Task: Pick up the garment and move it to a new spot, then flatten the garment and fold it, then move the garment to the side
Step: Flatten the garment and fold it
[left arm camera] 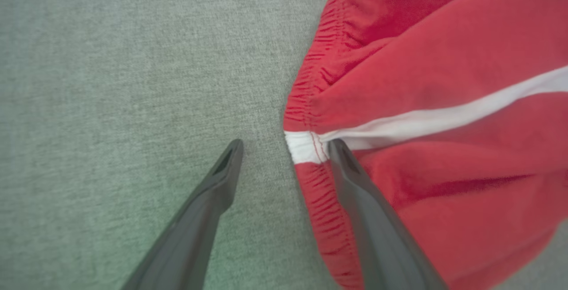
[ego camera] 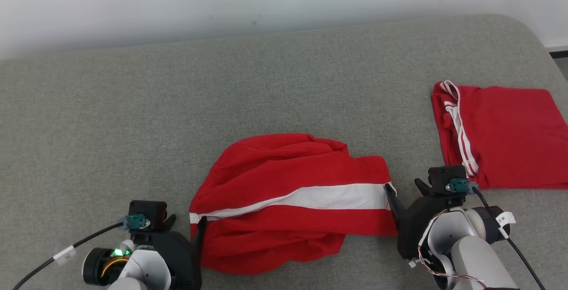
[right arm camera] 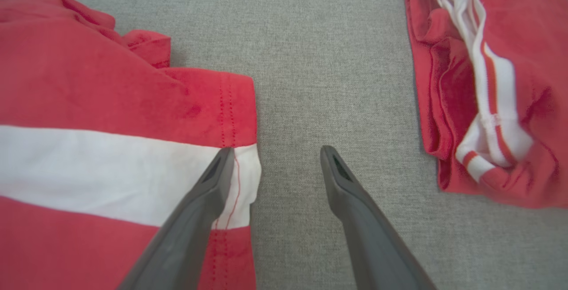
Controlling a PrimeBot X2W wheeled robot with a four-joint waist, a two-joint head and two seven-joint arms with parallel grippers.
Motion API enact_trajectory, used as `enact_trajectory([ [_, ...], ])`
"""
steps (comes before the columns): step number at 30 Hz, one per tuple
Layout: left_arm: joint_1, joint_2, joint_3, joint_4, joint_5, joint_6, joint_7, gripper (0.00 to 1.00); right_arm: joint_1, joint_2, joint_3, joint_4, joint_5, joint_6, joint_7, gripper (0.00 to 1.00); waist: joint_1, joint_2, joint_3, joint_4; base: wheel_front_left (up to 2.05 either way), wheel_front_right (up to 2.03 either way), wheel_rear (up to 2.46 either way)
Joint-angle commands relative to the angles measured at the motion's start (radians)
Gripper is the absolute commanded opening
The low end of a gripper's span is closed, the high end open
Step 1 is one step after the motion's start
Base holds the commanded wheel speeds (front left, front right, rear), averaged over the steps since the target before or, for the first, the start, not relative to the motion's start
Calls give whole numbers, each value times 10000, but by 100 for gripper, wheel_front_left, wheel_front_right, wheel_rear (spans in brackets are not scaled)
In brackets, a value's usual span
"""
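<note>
- Grey woven surface [ego camera: 284, 86]: across most of the head view, from the left edge to a rounded corner at upper right.
- Pale wall [ego camera: 266, 1]: band along the top of the head view, behind the surface.
- Garment [ego camera: 284, 170]: red, with a white stripe [ego camera: 328, 196], lying rumpled and unfolded at lower centre of the head view; gathered waistband toward lower left, hem toward the right.
- Second red garment [ego camera: 510, 139]: folded flat at the right edge of the head view, white-striped edge facing centre, well apart from the first.
- Right gripper [ego camera: 404, 186]: lower right of the head view, at the hem; fingers spread wide, grasping nothing. In the right wrist view, one finger over the stripe's end, the other over bare surface.
- Left gripper [ego camera: 186, 221]: lower left of the head view, at the waistband; fingers likewise spread and empty. In the left wrist view, one finger over red cloth beside the white waistband end, the other over bare surface; contact with cloth not discernible.
</note>
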Motion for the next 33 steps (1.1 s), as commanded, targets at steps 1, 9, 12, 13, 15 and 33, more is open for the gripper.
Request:
enact_trajectory([
  [1, -10, 56, -32, -64, 37, 35, 35, 100, -100, -3, 17, 14, -5, -31, -37, 100, -2, -2, 134, -32, 0, 0, 0],
  [9, 203, 116, -398, -460, 473, 330, 256, 30, -166, -3, 179, 255, 58, -31, 175, 100, -2, -2, 395, -32, 0, 0, 0],
  [12, 300, 70, -501, -534, 466, 319, 306, 0, -201, -3, 158, 399, 10, -31, 330, 100, -2, -2, 443, -16, 0, 0, 0],
  [13, 290, 71, -513, -549, 454, 317, 315, 0, -229, -3, 152, 429, -1, -31, 341, 100, -2, -2, 459, -7, 0, 0, 0],
  [15, 253, 49, -554, -565, 413, 292, 333, 0, -284, -3, 143, 505, -68, -31, 427, 100, -2, -2, 504, 20, 0, 0, 0],
  [33, 179, 46, -570, -499, 103, 276, 96, 0, 745, 44, 1291, -31, 466, 22, 1688, 100, -2, -2, 494, -18, 0, 0, 0],
])
